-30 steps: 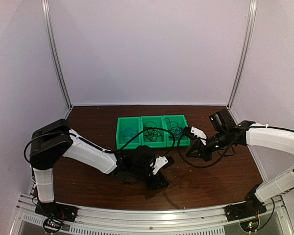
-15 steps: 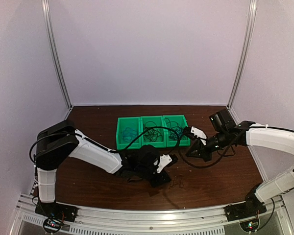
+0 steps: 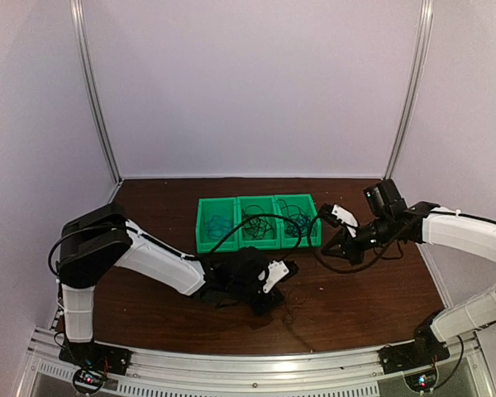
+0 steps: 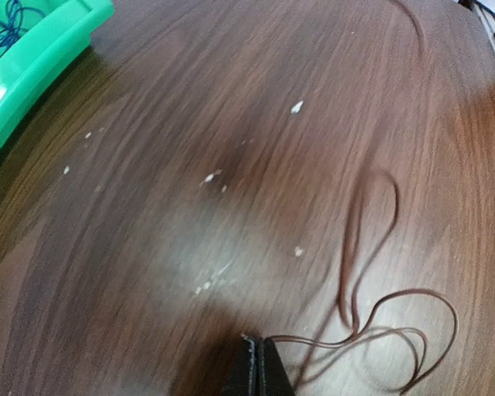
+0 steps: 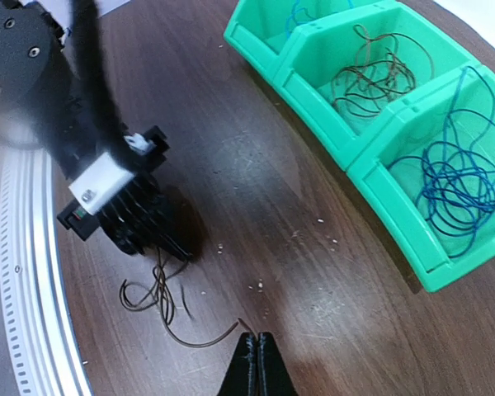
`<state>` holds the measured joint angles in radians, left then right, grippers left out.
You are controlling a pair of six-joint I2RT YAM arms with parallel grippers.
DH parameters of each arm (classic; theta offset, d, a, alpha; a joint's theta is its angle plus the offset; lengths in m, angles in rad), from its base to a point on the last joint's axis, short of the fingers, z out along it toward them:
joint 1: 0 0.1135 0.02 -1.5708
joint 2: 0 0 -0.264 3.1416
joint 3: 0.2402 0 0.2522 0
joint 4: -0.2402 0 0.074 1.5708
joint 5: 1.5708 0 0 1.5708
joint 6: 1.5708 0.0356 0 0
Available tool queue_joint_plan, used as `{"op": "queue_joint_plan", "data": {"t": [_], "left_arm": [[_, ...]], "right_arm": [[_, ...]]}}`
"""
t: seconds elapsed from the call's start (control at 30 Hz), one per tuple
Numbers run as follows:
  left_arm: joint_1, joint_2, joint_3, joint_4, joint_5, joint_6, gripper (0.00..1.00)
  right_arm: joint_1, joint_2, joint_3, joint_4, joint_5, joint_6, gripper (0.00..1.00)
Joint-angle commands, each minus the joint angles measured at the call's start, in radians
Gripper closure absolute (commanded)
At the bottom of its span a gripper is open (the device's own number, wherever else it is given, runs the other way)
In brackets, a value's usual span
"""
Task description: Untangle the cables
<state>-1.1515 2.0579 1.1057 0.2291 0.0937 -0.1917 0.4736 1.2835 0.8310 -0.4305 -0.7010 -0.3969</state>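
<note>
A thin dark cable (image 5: 161, 289) lies in loose loops on the wooden table near the front. My left gripper (image 4: 261, 351) is shut on it, with two strands running out to the right from the tips and the loops (image 4: 371, 247) just beyond. In the top view the left gripper (image 3: 273, 299) is low over the table. My right gripper (image 5: 256, 340) is shut on the same cable's other end, a short way right of the left gripper (image 5: 167, 246). In the green bin (image 5: 371, 177), a blue cable (image 5: 458, 177) fills one compartment and dark cables (image 5: 379, 74) the middle one.
The three-compartment green bin (image 3: 205, 241) stands at the table's middle, behind both grippers; its corner (image 4: 41, 58) shows in the left wrist view. The thick black arm cable (image 3: 248, 222) arcs over the bin. The metal rail (image 5: 29, 272) runs along the near edge.
My left gripper has closed on the dark cable on the table. My right arm has lifted and shifted a little to the right, still shut.
</note>
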Motion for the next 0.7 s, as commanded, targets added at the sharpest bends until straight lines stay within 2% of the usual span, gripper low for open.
{"op": "queue_joint_plan", "data": {"t": [0.0,0.2,0.37,0.5,0.67], "left_arm": [[0.025,-0.091,-0.121,-0.105,-0.16,-0.008,1.0],[0.087,-0.21,-0.291,-0.1,-0.181,-0.056,1.0],[0.093,-0.253,-0.367,-0.1,-0.192,-0.103,1.0],[0.095,-0.267,-0.414,-0.081,-0.198,-0.144,1.0],[0.095,-0.312,-0.434,-0.092,-0.213,-0.16,1.0]], "right_arm": [[-0.116,-0.042,0.051,-0.041,-0.023,-0.019,1.0],[-0.396,-0.088,0.194,-0.09,-0.064,-0.069,1.0],[-0.589,-0.05,0.352,-0.109,-0.093,-0.066,1.0],[-0.664,-0.026,0.419,-0.055,-0.082,0.013,1.0],[-0.66,-0.019,0.428,0.027,-0.078,0.082,1.0]]}}
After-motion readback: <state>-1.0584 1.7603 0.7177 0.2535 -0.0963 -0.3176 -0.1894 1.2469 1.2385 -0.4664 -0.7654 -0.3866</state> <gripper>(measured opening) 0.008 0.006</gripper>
